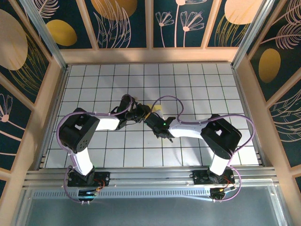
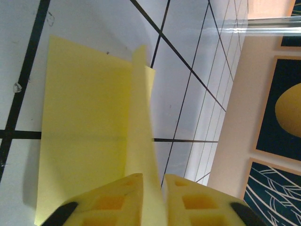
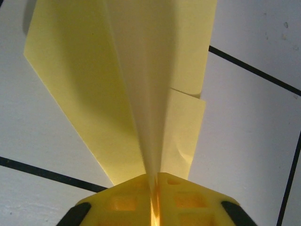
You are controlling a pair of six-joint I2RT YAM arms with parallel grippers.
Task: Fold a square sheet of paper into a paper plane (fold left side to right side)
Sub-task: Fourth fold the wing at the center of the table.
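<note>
**Paper plane (image 1: pixel 156 109), pale yellow and creased, at centre of the top view**
My right gripper (image 3: pixel 153 182) pinches its raised centre crease. My left gripper (image 2: pixel 153 183) stands slightly parted around a flap. White gridded table (image 1: pixel 188 80); dark floral wall panels (image 1: pixel 124 23).

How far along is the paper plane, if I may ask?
Done: the paper is already creased into a tapering, layered shape. In hand: the right jaws are shut on its raised centre fold; the left jaws stand slightly apart around it. Left: probably shaping the wings.
</note>
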